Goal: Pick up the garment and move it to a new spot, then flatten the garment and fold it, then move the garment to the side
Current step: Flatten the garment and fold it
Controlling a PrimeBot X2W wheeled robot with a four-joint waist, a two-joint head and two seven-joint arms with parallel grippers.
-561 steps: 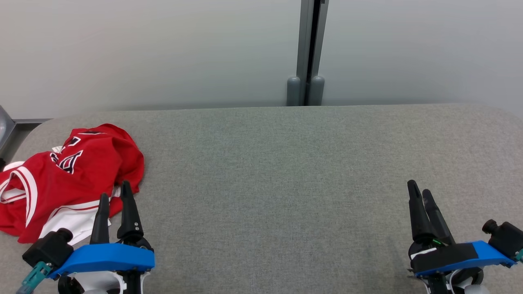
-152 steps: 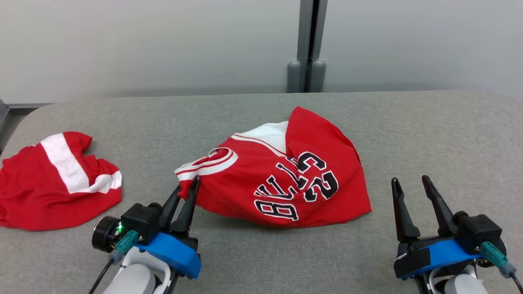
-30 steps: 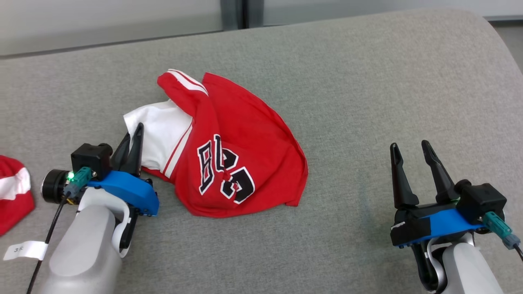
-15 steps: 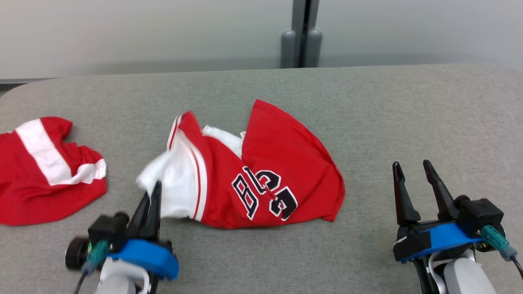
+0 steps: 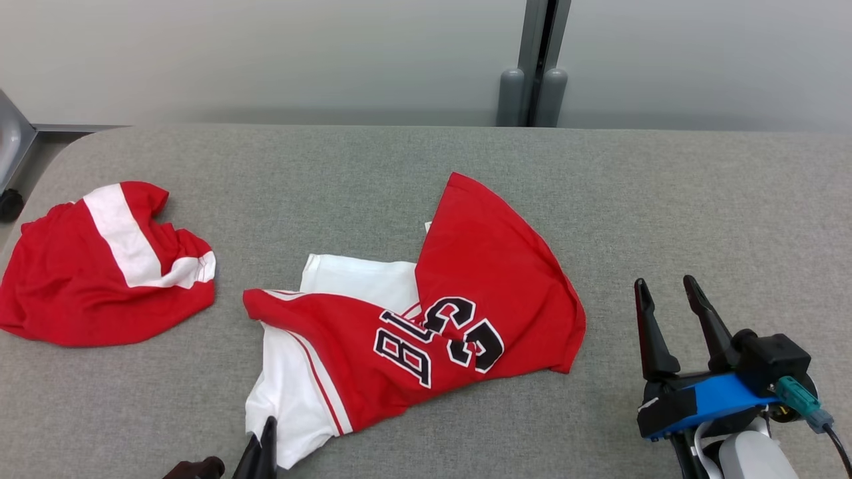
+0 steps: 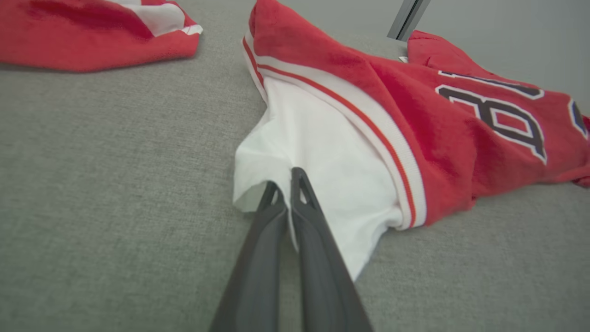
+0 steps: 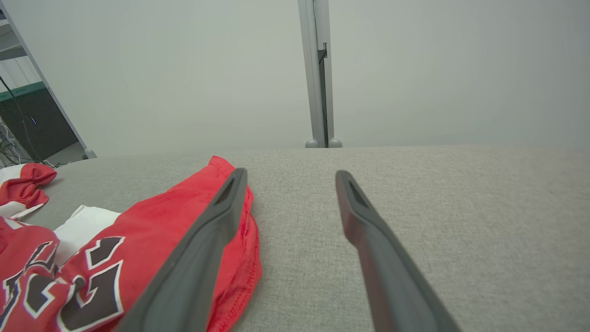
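The garment (image 5: pixel 479 299) is a red jersey with white panels and black lettering, lying crumpled and partly spread in the middle of the grey table (image 5: pixel 699 199). My left gripper (image 5: pixel 266 427) is at the near edge, shut on the garment's white corner. In the left wrist view the left gripper (image 6: pixel 285 177) pinches that white fabric (image 6: pixel 322 152), which puckers around the tips. My right gripper (image 5: pixel 664 281) stands open to the right of the garment, apart from it. In the right wrist view the garment's red hem (image 7: pixel 152 258) lies beside and under the left finger of the right gripper (image 7: pixel 290 173).
A second red and white garment (image 5: pixel 86 279) lies bunched at the table's left end. A grey post (image 5: pixel 532 73) stands behind the far edge against a pale wall. A metal frame (image 5: pixel 10 143) is at the far left. Bare table stretches to the right.
The head camera has shifted. My left gripper has pulled the white corner toward the near edge, drawing the garment out longer. My right gripper has stayed open in place.
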